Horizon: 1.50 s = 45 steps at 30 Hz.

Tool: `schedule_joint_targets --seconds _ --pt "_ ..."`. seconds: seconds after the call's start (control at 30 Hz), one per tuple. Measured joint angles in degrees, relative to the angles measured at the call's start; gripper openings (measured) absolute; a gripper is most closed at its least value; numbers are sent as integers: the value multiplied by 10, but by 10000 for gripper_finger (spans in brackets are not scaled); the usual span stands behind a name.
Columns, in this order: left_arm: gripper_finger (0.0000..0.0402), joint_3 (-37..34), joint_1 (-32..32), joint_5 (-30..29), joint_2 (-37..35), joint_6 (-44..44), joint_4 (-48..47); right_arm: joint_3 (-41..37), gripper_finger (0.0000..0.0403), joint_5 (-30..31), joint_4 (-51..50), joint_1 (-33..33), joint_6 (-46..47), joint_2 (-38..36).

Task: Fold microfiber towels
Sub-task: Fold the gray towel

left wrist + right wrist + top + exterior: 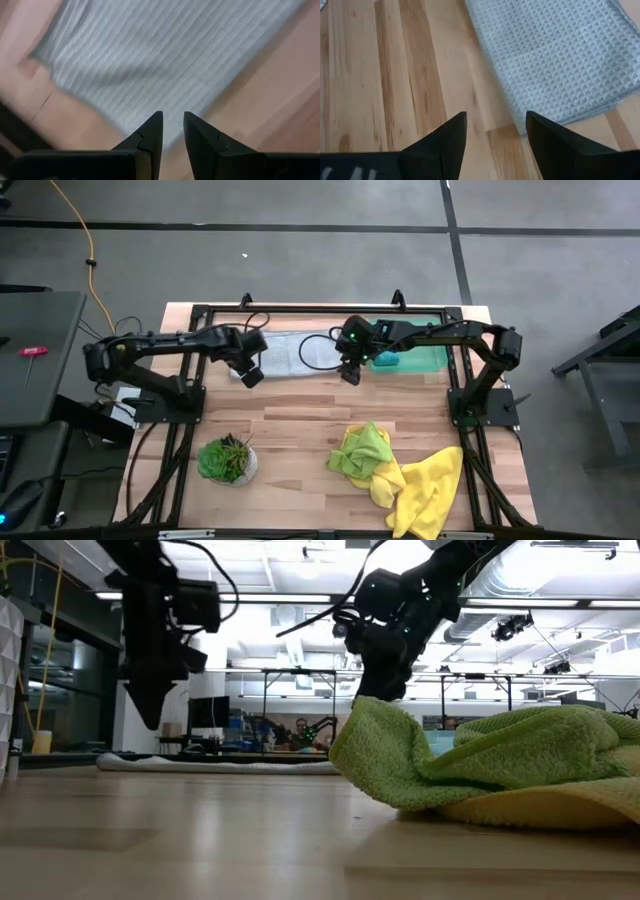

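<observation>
A pale grey-white towel (290, 353) lies flat and folded near the table's far edge, between my two grippers. My left gripper (252, 376) hangs above its left end (150, 65), fingers pointing down with a narrow gap and nothing between them. My right gripper (350, 372) hovers open over bare wood beside the towel's right end (560, 55). In the low view both grippers (150, 710) (385, 685) stand clear of the table. A lime green towel (362, 450) lies crumpled on a yellow towel (425, 490) at the near right. A teal towel (387, 360) rests on the green tray.
The flat green tray (432, 358) lies at the far right, behind my right arm. A small potted plant (228, 460) stands at the near left. Bare wood (300, 420) stretches across the table's middle. A black frame (200, 310) borders the table.
</observation>
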Motion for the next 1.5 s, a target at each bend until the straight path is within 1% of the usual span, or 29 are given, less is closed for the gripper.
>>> schedule_joint_targets --seconds 0.1,0.17,0.3,0.4,0.47,0.57,0.67,0.97,1.1,1.17,1.33,1.5 --pt "69 43 7 1 50 7 -74 0 194 -2 3 -3 10 0" --pt "69 56 8 4 85 29 -109 0 194 -2 4 -3 10 0" --pt "70 52 8 12 138 87 -127 0 194 -3 5 -3 11 0" --pt "70 51 9 4 169 111 -122 0 194 -3 7 -3 12 0" --pt "70 51 9 -8 176 127 -113 0 194 -2 12 -3 22 0" --pt "70 52 8 -9 177 145 -90 0 194 -2 17 -3 26 0" --pt "82 51 8 -12 177 149 -98 0 194 -2 18 -3 29 0" --pt "171 51 1 9 177 175 -103 0 194 -2 18 -3 35 0" --pt "195 51 -2 9 177 176 -106 0 194 -2 18 -3 35 0" --pt "199 51 -2 9 179 176 -113 0 194 -2 18 -3 35 0" --pt "196 51 -2 16 213 180 -149 0 194 1 18 -3 35 0" --pt "188 51 -2 12 239 174 -108 0 194 13 18 -3 38 0"
